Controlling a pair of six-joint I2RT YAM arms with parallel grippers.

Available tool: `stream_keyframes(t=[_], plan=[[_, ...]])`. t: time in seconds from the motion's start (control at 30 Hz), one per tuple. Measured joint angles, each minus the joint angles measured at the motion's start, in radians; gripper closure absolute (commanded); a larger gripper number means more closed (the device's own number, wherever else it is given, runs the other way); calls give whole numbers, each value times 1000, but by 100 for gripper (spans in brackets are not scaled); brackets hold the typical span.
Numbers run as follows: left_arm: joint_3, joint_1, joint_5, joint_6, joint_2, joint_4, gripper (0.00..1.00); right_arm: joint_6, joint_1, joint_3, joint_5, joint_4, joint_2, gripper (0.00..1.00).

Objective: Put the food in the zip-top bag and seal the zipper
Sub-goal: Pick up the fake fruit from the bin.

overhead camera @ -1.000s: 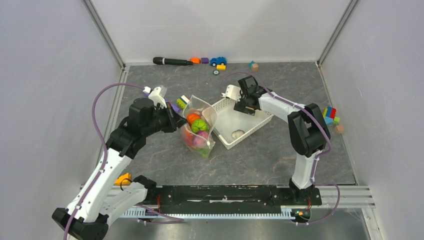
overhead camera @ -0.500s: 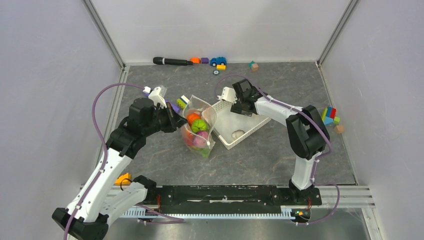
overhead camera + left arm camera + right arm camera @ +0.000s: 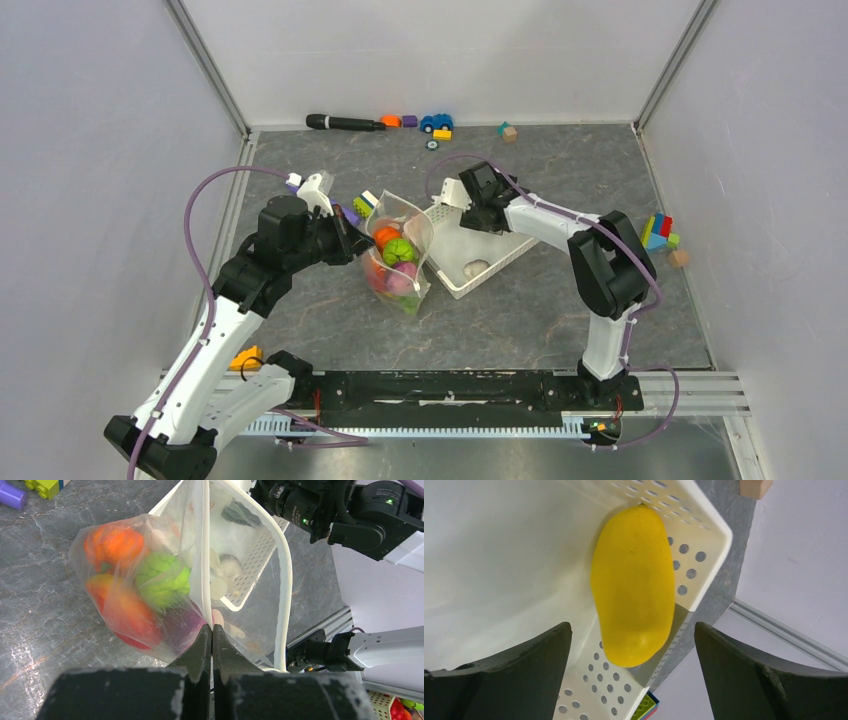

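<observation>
One yellow plastic toy mango (image 3: 633, 585) lies in a corner of the white perforated basket (image 3: 706, 530), long axis up-down mid-frame in the right wrist view, straddled by my right gripper (image 3: 631, 630), fingers wide apart. My left gripper (image 3: 212, 639) is clamped on the rim of the clear zip-top bag (image 3: 150, 580), centre overhead. I reckon the basket wall crowds the grasp.

Bright, even light comes from above, so shadows on the table (image 3: 520, 310) are soft and weak. The overhead view is sharp. Beside the mango (image 3: 634, 585), the white basket (image 3: 499, 555) floor looks overexposed, without detail.
</observation>
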Motion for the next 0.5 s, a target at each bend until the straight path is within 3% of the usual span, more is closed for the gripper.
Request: stream_keyframes(t=[0.5], plan=[[0,0,0,0,0,0,98,1,-24,0,-58,-51,49,8]])
